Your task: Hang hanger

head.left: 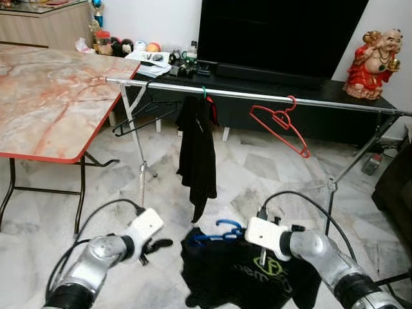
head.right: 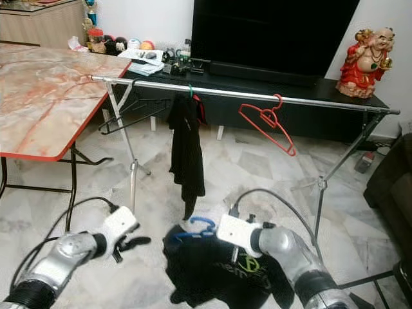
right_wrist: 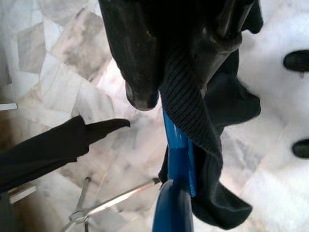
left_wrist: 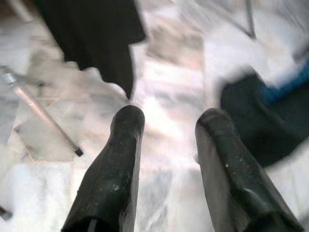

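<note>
A blue hanger (head.left: 222, 230) carries a black shirt with a green logo (head.left: 235, 277), held low over the floor in front of me. My right gripper (right_wrist: 178, 72) is shut on the hanger's blue neck (right_wrist: 175, 145) together with the shirt's ribbed collar. My left gripper (left_wrist: 166, 121) is open with nothing between its fingers, and it hovers just left of the shirt (head.left: 156, 246). Ahead runs a silver clothes rail (head.left: 257, 96). On it hang a black hanger (head.left: 138, 116), a black garment (head.left: 198, 154) and a red hanger (head.left: 280, 125).
A marble-topped table (head.left: 51, 96) with a red edge stands at the left, touching the rail's end. The rack's legs (head.left: 331, 187) angle down at the right. Behind the rail are a black TV bench (head.left: 360, 106) and a red statue (head.left: 373, 64).
</note>
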Controlling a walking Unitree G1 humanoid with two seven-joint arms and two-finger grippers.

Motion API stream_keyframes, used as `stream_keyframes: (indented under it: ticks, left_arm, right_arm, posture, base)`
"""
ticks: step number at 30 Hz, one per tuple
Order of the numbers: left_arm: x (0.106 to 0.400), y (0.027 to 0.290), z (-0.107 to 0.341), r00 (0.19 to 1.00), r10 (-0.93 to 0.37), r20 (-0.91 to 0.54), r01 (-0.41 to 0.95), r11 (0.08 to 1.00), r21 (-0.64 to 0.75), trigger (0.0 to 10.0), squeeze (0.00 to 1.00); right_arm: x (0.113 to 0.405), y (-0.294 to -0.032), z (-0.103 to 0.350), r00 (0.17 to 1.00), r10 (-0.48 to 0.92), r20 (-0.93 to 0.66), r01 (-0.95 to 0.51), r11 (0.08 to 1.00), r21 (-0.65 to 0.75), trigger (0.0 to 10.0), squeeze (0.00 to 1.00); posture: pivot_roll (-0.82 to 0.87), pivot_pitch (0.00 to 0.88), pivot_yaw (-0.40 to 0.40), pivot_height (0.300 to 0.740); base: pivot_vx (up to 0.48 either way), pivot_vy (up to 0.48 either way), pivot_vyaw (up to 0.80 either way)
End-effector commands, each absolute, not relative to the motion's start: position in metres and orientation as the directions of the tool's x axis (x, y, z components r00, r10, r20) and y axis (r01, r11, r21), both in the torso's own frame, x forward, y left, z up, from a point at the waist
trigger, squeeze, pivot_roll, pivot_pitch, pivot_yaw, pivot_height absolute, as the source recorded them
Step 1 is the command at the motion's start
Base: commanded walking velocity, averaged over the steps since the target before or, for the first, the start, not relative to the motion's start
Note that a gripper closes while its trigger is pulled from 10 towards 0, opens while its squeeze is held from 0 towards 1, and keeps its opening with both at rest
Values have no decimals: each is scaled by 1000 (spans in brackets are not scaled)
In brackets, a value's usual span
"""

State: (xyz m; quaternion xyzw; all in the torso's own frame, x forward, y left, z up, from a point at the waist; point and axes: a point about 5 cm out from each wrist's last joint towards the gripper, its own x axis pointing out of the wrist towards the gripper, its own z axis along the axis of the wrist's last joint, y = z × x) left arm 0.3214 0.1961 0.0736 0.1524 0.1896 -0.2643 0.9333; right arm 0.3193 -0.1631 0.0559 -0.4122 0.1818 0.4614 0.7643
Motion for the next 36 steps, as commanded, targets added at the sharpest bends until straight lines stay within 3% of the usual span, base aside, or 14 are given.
stream_keyframes:
  ticks: [1, 9, 15, 21, 29, 36]
  left_arm:
    - [325, 189, 79, 785, -449, -428, 547, 826, 137, 10000, 0]
    - [316, 162, 57, 682, -490, -543, 605, 795, 41, 10000, 0]
    - [317, 151, 55, 673, -491, -553, 619, 784, 57, 10000, 0]
    - [324, 151, 59, 721, -427, -545, 544, 836, 65, 10000, 0]
    - [313, 152, 47, 618, -459, -638, 642, 763, 73, 10000, 0]
    - [308, 149, 45, 595, -477, -646, 666, 744, 64, 10000, 0]
  right_arm:
    - [322, -164, 60, 530, 558, -638, -839, 239, -488, 10000, 0]
    - [327, -149, 65, 583, 588, -561, -797, 278, -536, 10000, 0]
    - [324, -136, 68, 541, 658, -523, -814, 254, -522, 10000, 0]
    - [323, -133, 68, 527, 681, -509, -823, 258, -506, 10000, 0]
    - [325, -130, 71, 539, 688, -486, -815, 280, -508, 10000, 0]
    - [327, -125, 73, 550, 692, -469, -807, 296, -511, 10000, 0]
  posture:
    - [85, 0, -137, 740]
    - [86, 0, -133, 740]
    - [86, 0, -131, 740]
    - [84, 0, -130, 740]
    - [88, 0, -132, 740]
    - [92, 0, -133, 740]
  base:
    - [0, 0, 0]
    - [0, 0, 0]
    - [0, 0, 0]
    - [0, 0, 0]
    - [0, 0, 0]
    - [0, 0, 0]
